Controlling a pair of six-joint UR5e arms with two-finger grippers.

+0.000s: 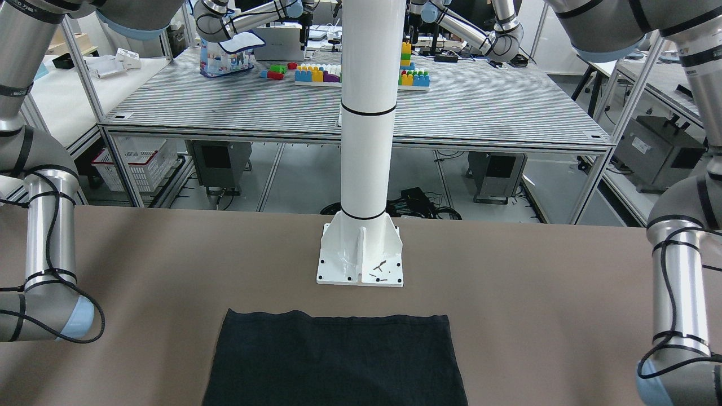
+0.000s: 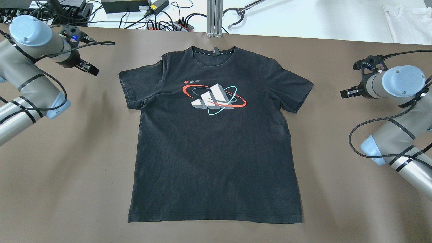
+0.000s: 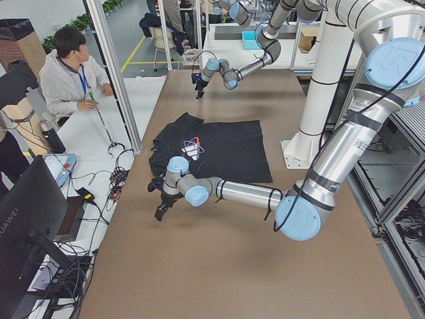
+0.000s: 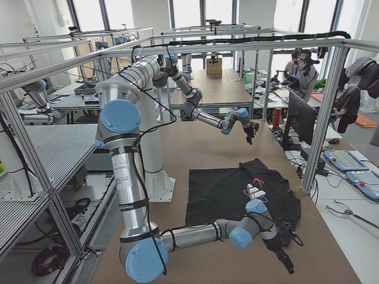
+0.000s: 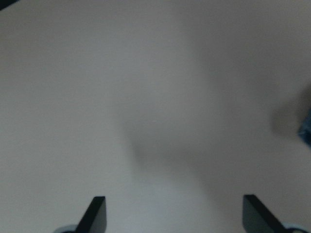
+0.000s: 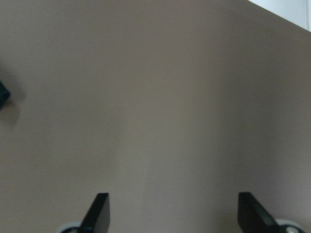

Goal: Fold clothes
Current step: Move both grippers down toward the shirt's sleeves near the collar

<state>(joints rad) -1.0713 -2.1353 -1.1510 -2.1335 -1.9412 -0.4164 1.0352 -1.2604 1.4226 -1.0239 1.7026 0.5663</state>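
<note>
step: pre-grasp, no fold started. black tee [image 2: 216, 152] lies flat, print up, mid-table [image 2: 67, 175], collar toward the edge far from the robot. left jaws and right jaws both wide, empty, hovering outboard of each sleeve. next call: drop, pinch sleeve edges, fold inward.

Beside the tall white pole [image 1: 366, 113], the left arm [image 2: 27, 84] and right arm [image 2: 395, 133] are round silver tubes with light blue caps, black bands and black cables, and the left end effector [image 5: 172, 216] and right end effector [image 6: 172, 211] have flat black tips.
</note>
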